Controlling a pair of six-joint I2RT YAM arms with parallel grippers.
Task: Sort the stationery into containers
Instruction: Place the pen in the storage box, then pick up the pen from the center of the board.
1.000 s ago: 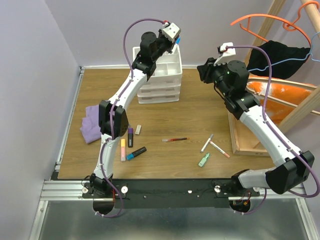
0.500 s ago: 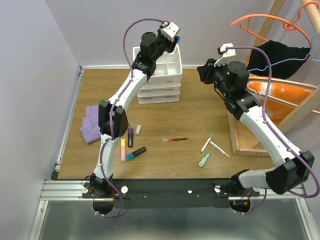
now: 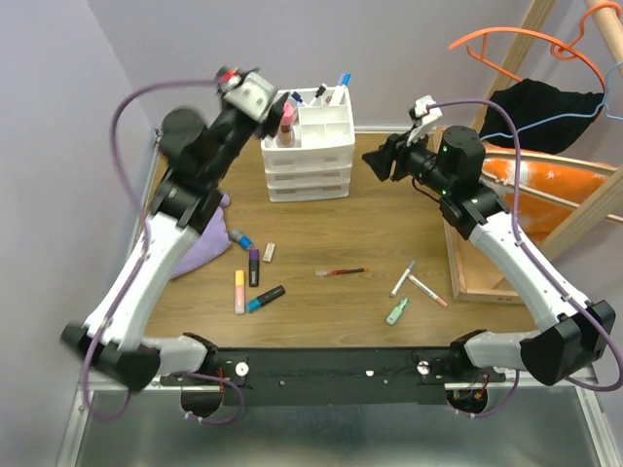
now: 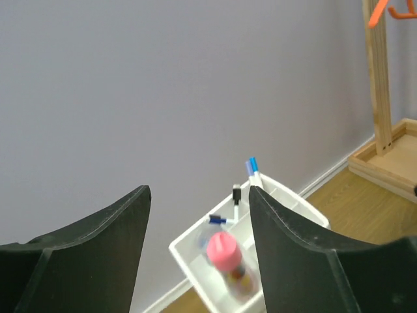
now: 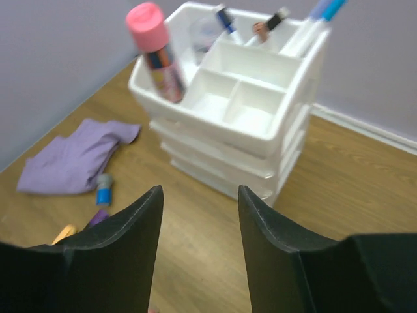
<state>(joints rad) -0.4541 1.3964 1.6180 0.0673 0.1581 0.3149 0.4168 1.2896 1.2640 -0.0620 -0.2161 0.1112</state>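
Note:
The white drawer organiser point(image 3: 308, 156) stands at the back of the table. A pink-capped tube point(image 3: 286, 124) stands in its front left compartment, and blue- and black-capped pens point(image 3: 334, 89) stick up at its back. My left gripper point(image 3: 261, 109) is open and empty, high and just left of the organiser point(image 4: 273, 274); the pink cap point(image 4: 222, 250) shows between its fingers. My right gripper point(image 3: 382, 161) is open and empty, right of the organiser point(image 5: 241, 98). Loose markers lie on the table: purple point(image 3: 253, 266), orange point(image 3: 238, 290), black-blue point(image 3: 265, 298), red pen point(image 3: 341, 271), white pens point(image 3: 402, 277), green point(image 3: 396, 311).
A purple cloth point(image 3: 190, 248) lies at the left, a blue-capped stub point(image 3: 240, 237) beside it; both show in the right wrist view point(image 5: 75, 163). A wooden tray-frame point(image 3: 469, 277) stands at the right, with an orange hanger point(image 3: 506, 49) and black cloth point(image 3: 545, 107) behind it.
My left arm has swung from above the organiser out to the left, uncovering the pink-capped tube in the compartment. My right gripper has moved left and lower, toward the organiser.

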